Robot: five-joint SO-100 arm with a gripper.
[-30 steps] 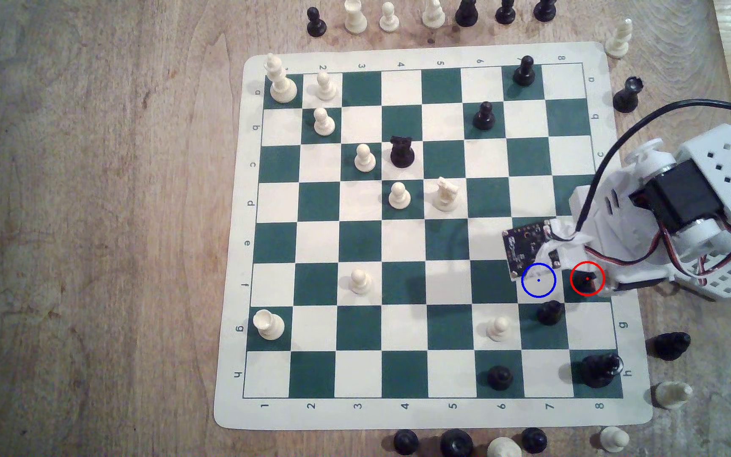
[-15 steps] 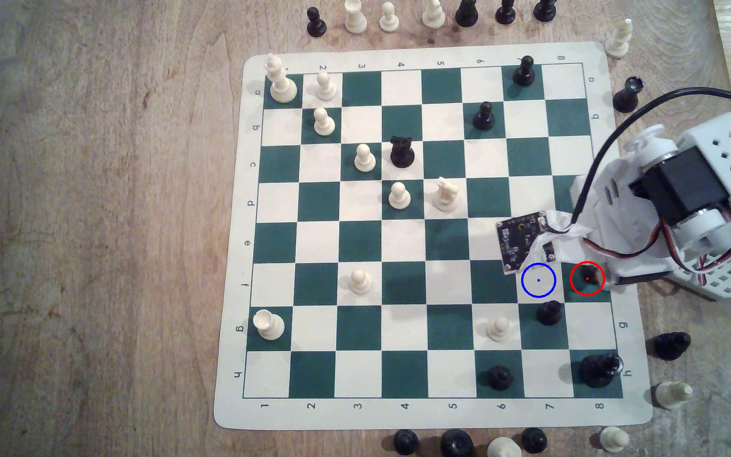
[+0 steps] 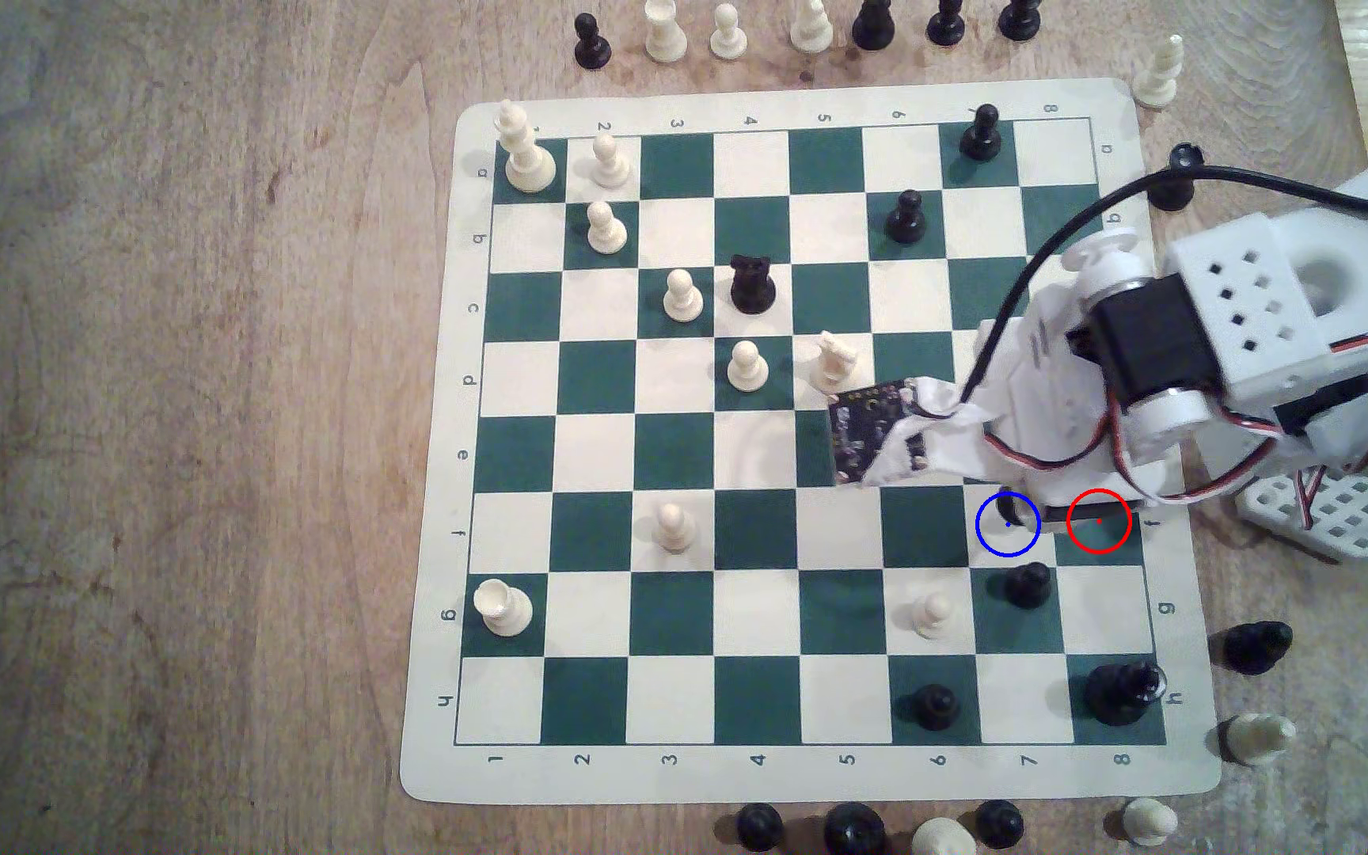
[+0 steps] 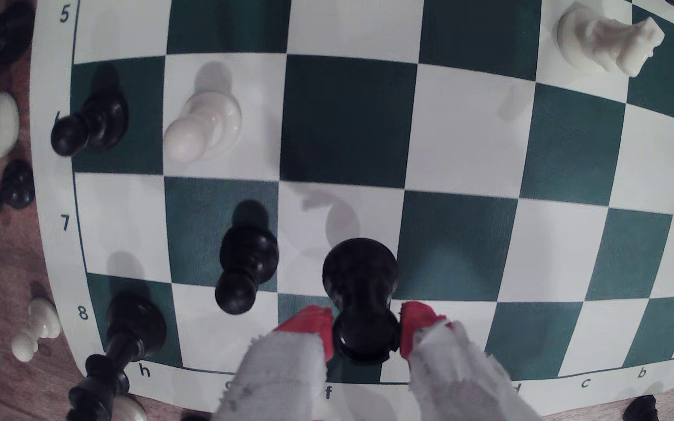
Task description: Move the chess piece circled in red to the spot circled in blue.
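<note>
- Between the two red-tipped fingers [image 4: 418, 320] of the gripper [image 4: 365, 330] sits the chess piece [image 4: 361, 295], pinched at its slim upper body, with its wide round base tilted ahead of the fingertips and seemingly off the board.
- In the wrist view the base hangs over the cream square just beyond the gripper, and a soft shadow lies on that square further ahead.
- In the exterior view only a dark sliver of the piece shows at the upper edge of the spot [image 3: 1014, 536], the blue-ringed cream square; the green square inside the red ring beside it looks vacated.
- Likely risk: the piece leans in the grasp, so setting it down as it hangs could land it on the base's edge and tip it over.
- A second risk is the black pawn [image 4: 246, 263] standing just beside the gripper on the neighbouring green square; a sideways drift on the way down could knock it.
- Letting go too high might let the round base roll or skid off the spot.
- The arm and its circuit board [image 3: 870, 432] hide most of the piece from above.
- The gap between base and board is hard to judge.
- The fingers' padded wrapping blurs where they truly touch.
</note>
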